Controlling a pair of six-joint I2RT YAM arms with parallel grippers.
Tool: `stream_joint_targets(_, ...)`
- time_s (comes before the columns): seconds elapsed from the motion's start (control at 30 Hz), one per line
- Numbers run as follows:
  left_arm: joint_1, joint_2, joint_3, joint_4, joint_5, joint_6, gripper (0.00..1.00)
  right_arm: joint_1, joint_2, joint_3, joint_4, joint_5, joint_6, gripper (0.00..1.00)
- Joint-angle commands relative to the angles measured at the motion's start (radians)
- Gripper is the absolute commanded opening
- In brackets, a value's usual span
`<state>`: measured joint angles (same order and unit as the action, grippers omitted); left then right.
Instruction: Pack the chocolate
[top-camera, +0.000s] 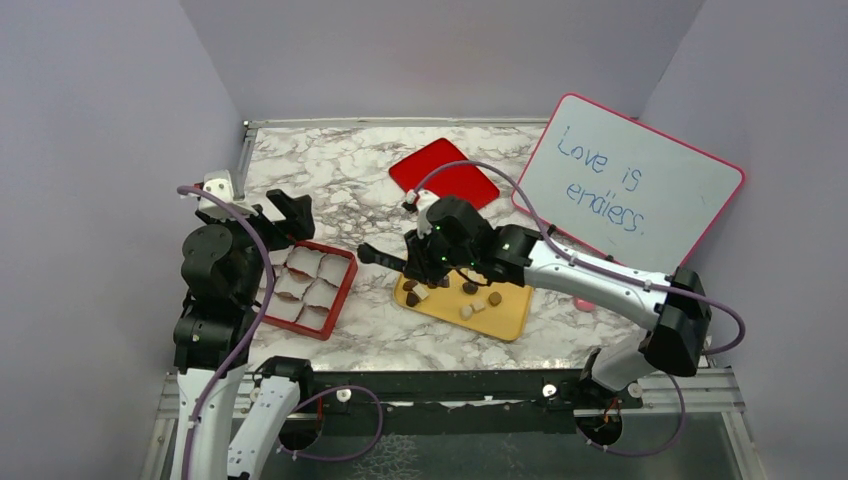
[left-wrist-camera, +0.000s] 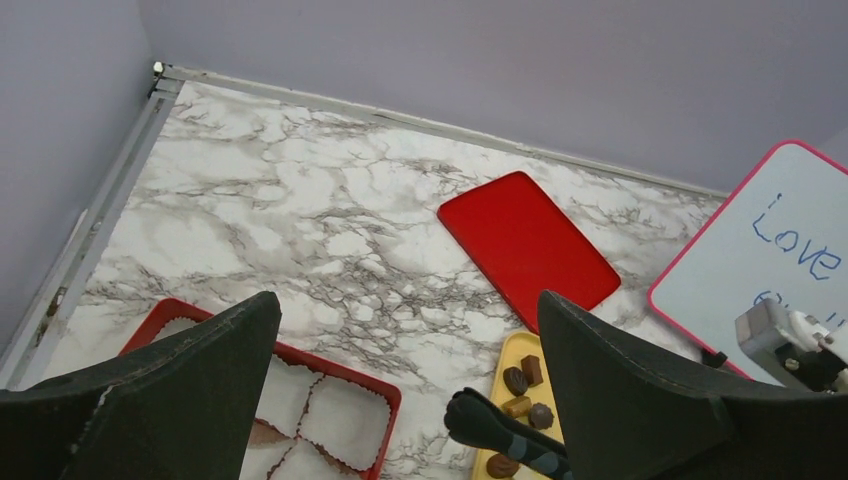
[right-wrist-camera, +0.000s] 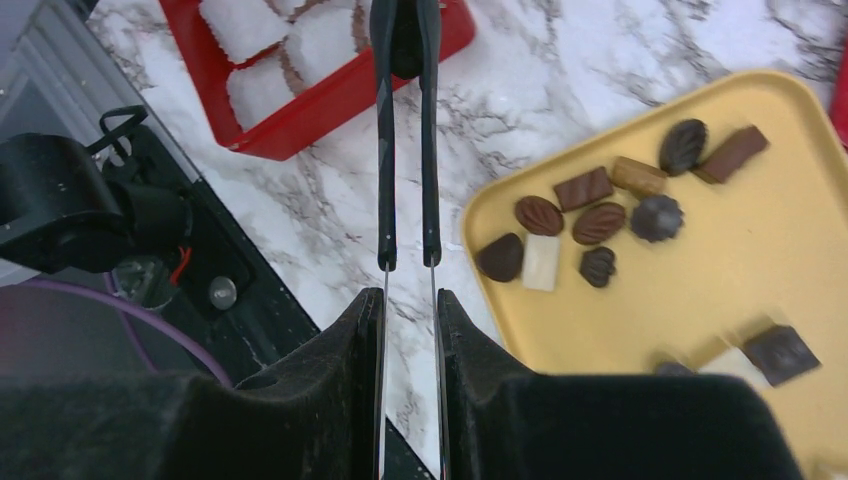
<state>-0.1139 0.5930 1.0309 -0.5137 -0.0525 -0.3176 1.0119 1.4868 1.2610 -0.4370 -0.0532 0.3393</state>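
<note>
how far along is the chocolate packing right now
Done: nothing clearly; the paper cups showing in the red box look empty. In hand: the right gripper is shut on black tongs, whose tips pinch what looks like a dark chocolate by the box's edge. Left: the other chocolates on the yellow tray; the red lid lies apart. The left gripper hangs open.

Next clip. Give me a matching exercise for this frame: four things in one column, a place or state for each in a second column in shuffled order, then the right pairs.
Things:
1. yellow tray
2. red box
3. red lid
4. right gripper

Places or states:
A. lies flat toward the back of the table
B. shut on black tongs
C. holds the loose chocolates
D. lined with white paper cups

Pairs: 1-C, 2-D, 3-A, 4-B.
</note>
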Motion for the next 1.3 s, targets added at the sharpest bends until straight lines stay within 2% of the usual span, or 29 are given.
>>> stream_joint_targets(0.0, -0.002, -0.006, 0.036, -0.031, -0.073, -0.002, 0.99, 0.058, 0.067, 0.077, 0.086, -0.033, -0.018, 0.23)
stream_joint_targets(0.7, -0.003, 0.009, 0.101, -0.049, -0.133, -0.008, 0.99, 0.095, 0.522, 0.418, 0.377, -0.047, -0.19, 0.23)
stream_joint_targets(0.87, -0.002, 0.009, 0.12, -0.051, -0.183, -0.031, 0.99, 0.119, 0.634, 0.501, 0.463, -0.044, -0.24, 0.24)
stream_joint_targets(1.13, -0.003, -0.009, 0.187, -0.064, -0.174, -0.058, 0.99, 0.125, 0.824, 0.656, 0.541, 0.019, -0.255, 0.23)
stream_joint_targets(1.27, -0.007, -0.008, 0.192, -0.068, -0.176, -0.05, 0.99, 0.126, 0.897, 0.735, 0.522, 0.047, -0.26, 0.24)
